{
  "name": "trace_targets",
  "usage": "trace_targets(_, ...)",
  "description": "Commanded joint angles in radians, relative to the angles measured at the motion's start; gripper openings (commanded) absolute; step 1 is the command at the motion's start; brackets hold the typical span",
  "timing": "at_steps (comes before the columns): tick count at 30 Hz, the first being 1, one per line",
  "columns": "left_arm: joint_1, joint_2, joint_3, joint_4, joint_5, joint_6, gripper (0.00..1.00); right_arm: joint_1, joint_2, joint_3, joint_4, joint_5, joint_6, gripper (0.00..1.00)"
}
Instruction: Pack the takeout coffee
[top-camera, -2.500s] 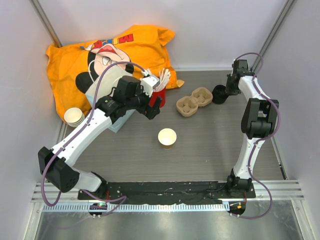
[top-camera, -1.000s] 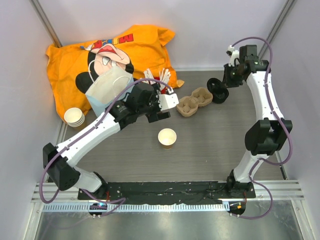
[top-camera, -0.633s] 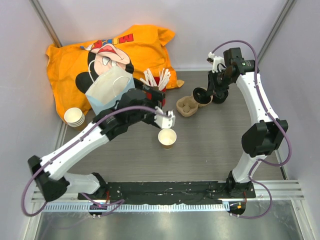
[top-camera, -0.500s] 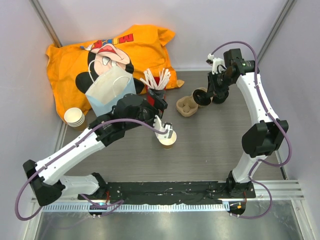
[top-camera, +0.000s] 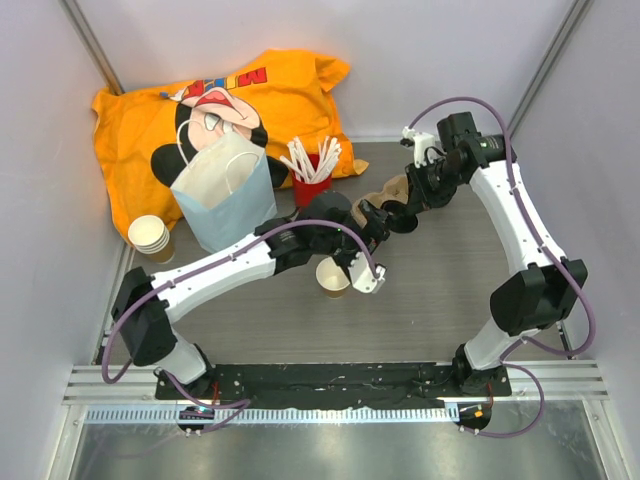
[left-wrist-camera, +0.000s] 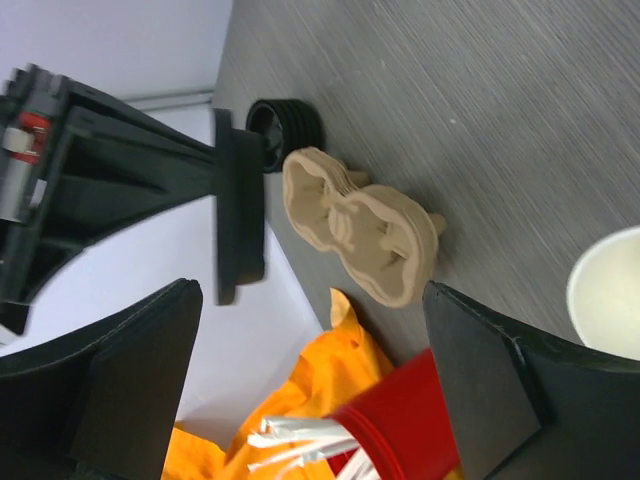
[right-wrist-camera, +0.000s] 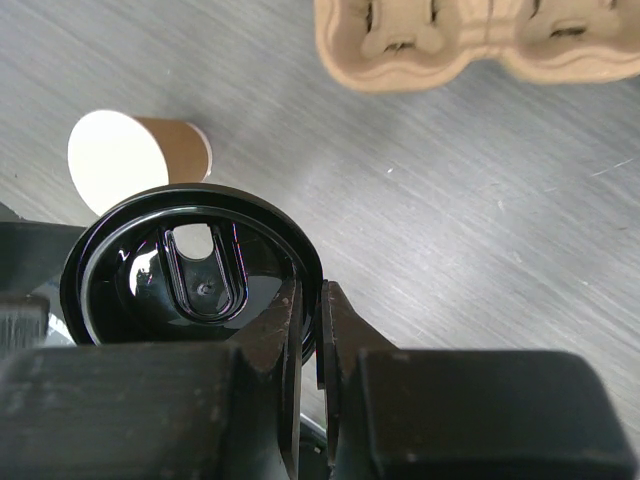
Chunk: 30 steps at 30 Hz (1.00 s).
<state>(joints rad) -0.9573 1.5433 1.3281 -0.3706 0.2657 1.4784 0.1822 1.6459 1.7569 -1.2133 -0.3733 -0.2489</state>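
Observation:
The brown kraft paper cup (top-camera: 333, 278) stands open in the middle of the table with no lid on it; it also shows in the right wrist view (right-wrist-camera: 140, 160) and at the edge of the left wrist view (left-wrist-camera: 605, 300). My right gripper (top-camera: 412, 200) is shut on the rim of a round black lid (right-wrist-camera: 190, 265) and holds it in the air behind and to the right of the cup. The lid shows edge-on in the left wrist view (left-wrist-camera: 240, 220). My left gripper (top-camera: 372, 222) is open and empty just right of the cup, pointing down and to the right, with its jaws wide apart (left-wrist-camera: 312, 330).
A beige pulp cup carrier (left-wrist-camera: 360, 235) lies behind the cup, with a stack of black lids (left-wrist-camera: 285, 125) beyond it. A red cup of white sticks (top-camera: 312, 185), a pale paper bag (top-camera: 225, 195), an orange cloth bag (top-camera: 220, 100) and stacked lidless cups (top-camera: 150, 235) stand at the left.
My right gripper has carried the black lid from the back right towards the cup. My left arm has swung right, past the cup, and its gripper now sits beside it.

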Motion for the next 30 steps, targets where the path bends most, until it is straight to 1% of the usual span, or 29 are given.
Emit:
trace_targets(1, -0.023, 0.032, 0.092, 0.090, 0.061, -0.006, 0.97, 0.011, -0.055, -0.049, 0.009, -0.009, -0.012, 0.11)
trace_targets(3, -0.034, 0.046, 0.091, 0.151, 0.060, -0.018, 0.97, 0.011, -0.070, -0.079, 0.027, 0.005, -0.018, 0.11)
trace_targets(8, -0.055, 0.067, 0.076, 0.160, 0.046, -0.004, 0.95, 0.011, -0.100, -0.119, 0.028, -0.019, -0.030, 0.11)
trace_targets(10, -0.058, 0.069, 0.062, 0.160, 0.046, 0.019, 0.92, 0.011, -0.110, -0.120, 0.024, -0.027, -0.036, 0.11)
trace_targets(14, -0.064, 0.080, 0.049, 0.159, 0.038, 0.014, 0.86, 0.011, -0.129, -0.129, 0.023, -0.033, -0.038, 0.11)
trace_targets(15, -0.064, 0.081, 0.049, 0.159, 0.037, 0.011, 0.80, 0.011, -0.133, -0.131, 0.020, -0.038, -0.038, 0.11)
trace_targets(17, -0.066, 0.086, 0.048, 0.168, 0.033, -0.001, 0.74, 0.011, -0.141, -0.135, 0.018, -0.049, -0.038, 0.11)
trace_targets(18, -0.066, 0.087, 0.048, 0.171, 0.027, -0.001, 0.67, 0.011, -0.143, -0.137, 0.014, -0.049, -0.039, 0.11)
trace_targets(21, -0.066, 0.090, 0.045, 0.191, 0.020, -0.007, 0.57, 0.010, -0.156, -0.145, 0.014, -0.056, -0.041, 0.11)
trace_targets(23, -0.066, 0.092, 0.042, 0.200, 0.020, -0.010, 0.53, 0.011, -0.164, -0.152, 0.014, -0.061, -0.038, 0.11)
trace_targets(24, -0.066, 0.092, 0.042, 0.202, 0.018, -0.010, 0.47, 0.011, -0.167, -0.155, 0.015, -0.064, -0.038, 0.11)
trace_targets(26, -0.067, 0.093, 0.040, 0.208, 0.014, -0.012, 0.40, 0.011, -0.170, -0.160, 0.015, -0.070, -0.038, 0.11)
trace_targets(27, -0.066, 0.095, 0.042, 0.210, 0.015, -0.013, 0.34, 0.011, -0.170, -0.163, 0.015, -0.070, -0.038, 0.11)
trace_targets(29, -0.069, 0.095, 0.040, 0.214, 0.007, -0.017, 0.29, 0.011, -0.173, -0.162, 0.015, -0.072, -0.036, 0.11)
trace_targets(30, -0.069, 0.097, 0.040, 0.214, 0.004, -0.018, 0.24, 0.011, -0.173, -0.162, 0.014, -0.072, -0.035, 0.11)
